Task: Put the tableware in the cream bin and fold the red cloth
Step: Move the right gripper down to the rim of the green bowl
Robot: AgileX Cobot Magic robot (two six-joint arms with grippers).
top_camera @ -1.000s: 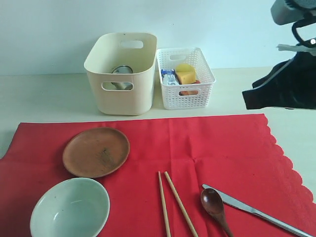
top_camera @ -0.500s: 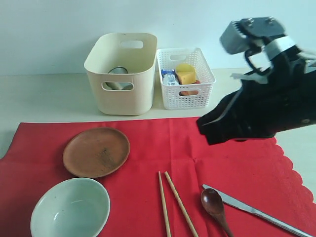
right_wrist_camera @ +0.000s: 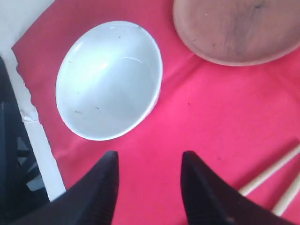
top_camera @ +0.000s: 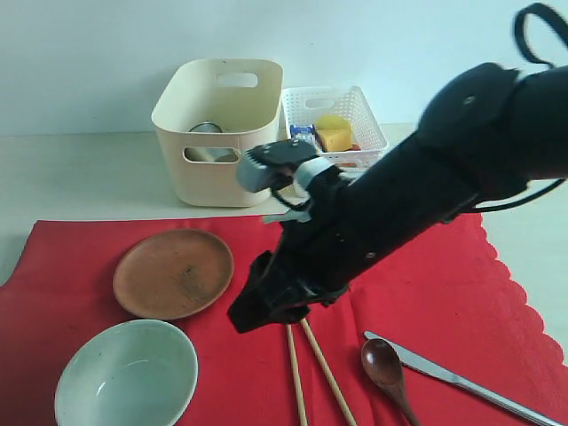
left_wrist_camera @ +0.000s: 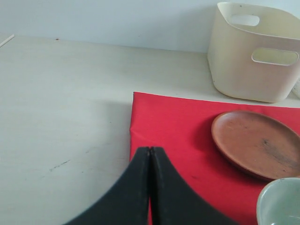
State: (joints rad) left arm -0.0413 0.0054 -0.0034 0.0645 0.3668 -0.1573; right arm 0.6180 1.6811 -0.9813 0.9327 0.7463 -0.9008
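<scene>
On red cloth (right_wrist_camera: 201, 112), bowl (right_wrist_camera: 108, 79) lies just beyond parted right fingers (right_wrist_camera: 101, 192).

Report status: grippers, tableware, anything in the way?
Left gripper shut, empty. Right gripper open above red cloth, between bowl and chopsticks. Cup in cream bin; plate, spoon, knife on cloth. Nothing blocking.

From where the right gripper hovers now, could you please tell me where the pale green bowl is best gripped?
Take the pale green bowl by its rim, from straight above, one finger inside, one outside. It sits upright and empty on the red cloth, and looks too wide for the open right gripper to span. The rim facing the chopsticks is likely nearest.
</scene>
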